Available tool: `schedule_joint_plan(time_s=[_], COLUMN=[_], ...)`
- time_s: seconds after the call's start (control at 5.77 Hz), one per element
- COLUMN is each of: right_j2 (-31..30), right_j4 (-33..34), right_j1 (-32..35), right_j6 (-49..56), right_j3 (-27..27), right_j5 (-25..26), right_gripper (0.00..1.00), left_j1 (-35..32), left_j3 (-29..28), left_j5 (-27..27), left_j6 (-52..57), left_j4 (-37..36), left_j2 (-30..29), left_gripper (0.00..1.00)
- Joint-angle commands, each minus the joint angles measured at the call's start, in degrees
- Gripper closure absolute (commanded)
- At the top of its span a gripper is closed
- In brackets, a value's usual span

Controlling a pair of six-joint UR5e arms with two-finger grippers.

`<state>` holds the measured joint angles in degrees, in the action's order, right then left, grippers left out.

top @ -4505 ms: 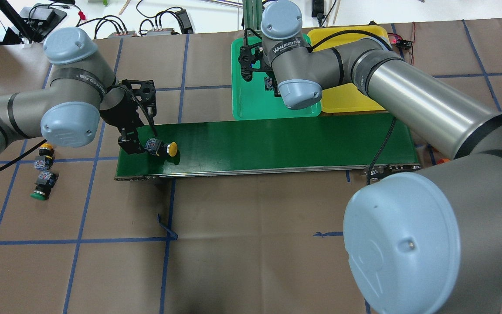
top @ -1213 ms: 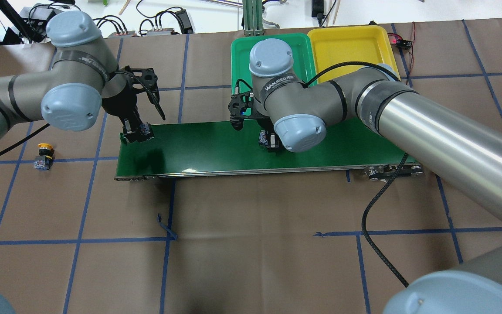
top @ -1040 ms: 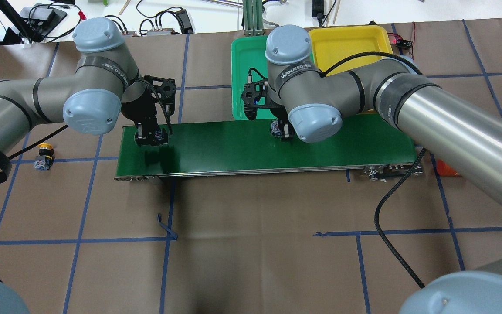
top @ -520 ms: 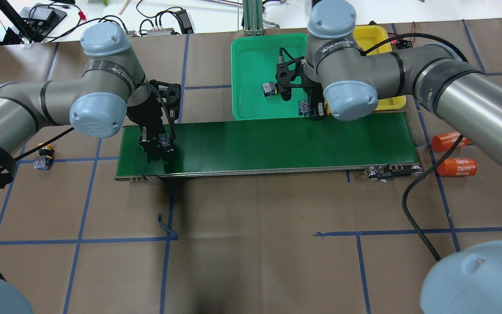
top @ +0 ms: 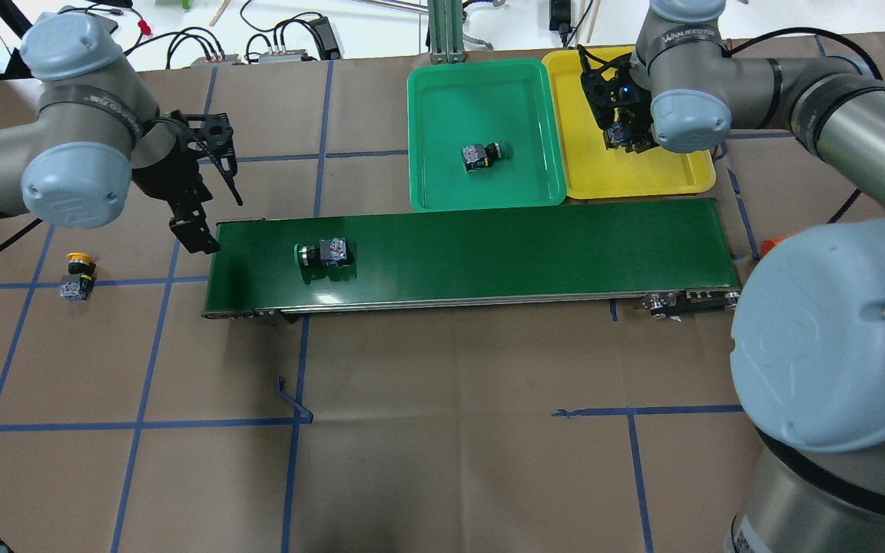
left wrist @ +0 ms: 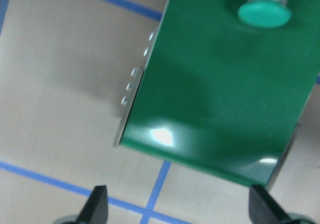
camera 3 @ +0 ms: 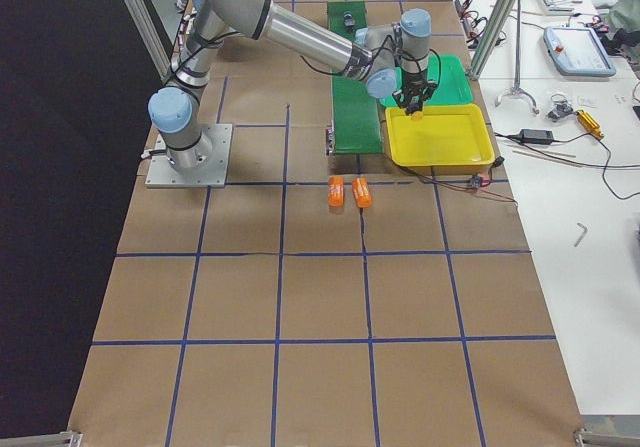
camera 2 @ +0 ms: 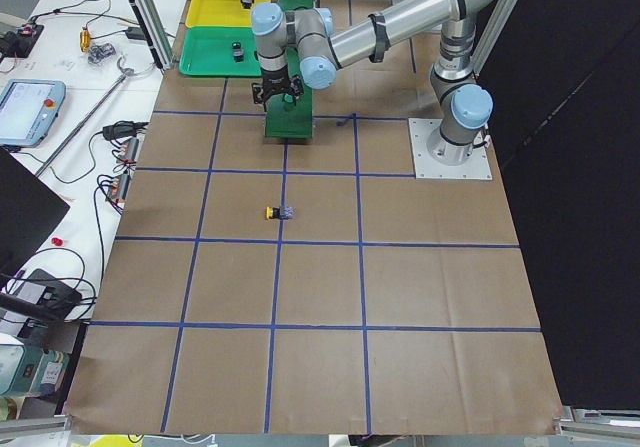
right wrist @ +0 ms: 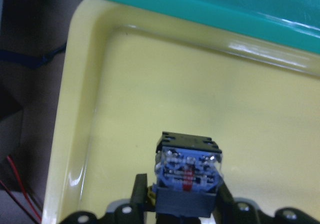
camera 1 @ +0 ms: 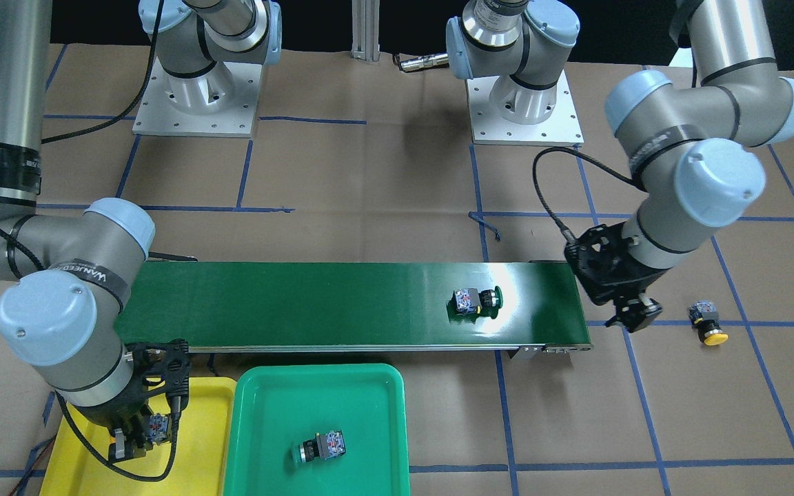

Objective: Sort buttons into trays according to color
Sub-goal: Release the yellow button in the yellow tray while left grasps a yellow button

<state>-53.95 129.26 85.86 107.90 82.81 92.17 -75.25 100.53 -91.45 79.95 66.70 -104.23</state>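
Note:
My left gripper (top: pixel 193 233) is open and empty, just off the left end of the belt; the left wrist view shows its fingertips (left wrist: pixel 97 205) spread wide. A green button (top: pixel 323 252) lies on its side on the belt, also seen from the front (camera 1: pixel 474 302). Another green button (top: pixel 481 155) lies in the green tray (top: pixel 442 92). A yellow button (top: pixel 77 275) lies on the table to the left. My right gripper (top: pixel 624 135) is shut on a button (right wrist: pixel 187 171) low over the yellow tray (top: pixel 642 177); its cap is hidden.
The long dark-green conveyor belt (top: pixel 527 246) runs across the middle, in front of both trays. Two orange cylinders (camera 3: pixel 349 192) lie on the table near the belt's right end. Cables and devices sit beyond the table's far edge.
My left gripper let go of the green button on the belt and drew back left, off the belt end. My right gripper carried its button from the green tray's edge to over the yellow tray.

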Motion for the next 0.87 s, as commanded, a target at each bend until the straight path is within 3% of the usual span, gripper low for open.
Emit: schedule_joint_plan(time_s=[0.0,0.17,0.35,0.52,0.69], right_j2=[-0.2,-3.2,-5.6,-8.3,-10.7], right_j4=[-0.6,-2.2,-3.7,-8.8,-14.0], right_j1=[-0.7,-0.2,1.4,4.2,8.2], right_j6=[-0.5,-2.5,-5.2,-11.2,-21.8], right_j3=[-0.9,-0.7,-0.7,-0.7,-0.6], right_j5=[-0.1,-0.1,-0.1,-0.1,-0.1], right_gripper=[0.00,0.00,0.00,0.00,0.00], left_j1=[11.8,16.6,21.0,22.7,22.5], left_j3=[-0.1,-0.8,-2.7,-4.4,-3.2], left_j5=[-0.3,-0.5,-0.5,-0.3,0.4], left_j6=[-5.9,-10.4,-11.7,-19.6,-27.4], left_j4=[-0.1,-1.3,-9.8,-11.1,-10.8], left_j2=[-1.3,-5.8,-11.6,-15.4,-15.6], left_gripper=[0.02,0.02,0.02,0.02,0.02])
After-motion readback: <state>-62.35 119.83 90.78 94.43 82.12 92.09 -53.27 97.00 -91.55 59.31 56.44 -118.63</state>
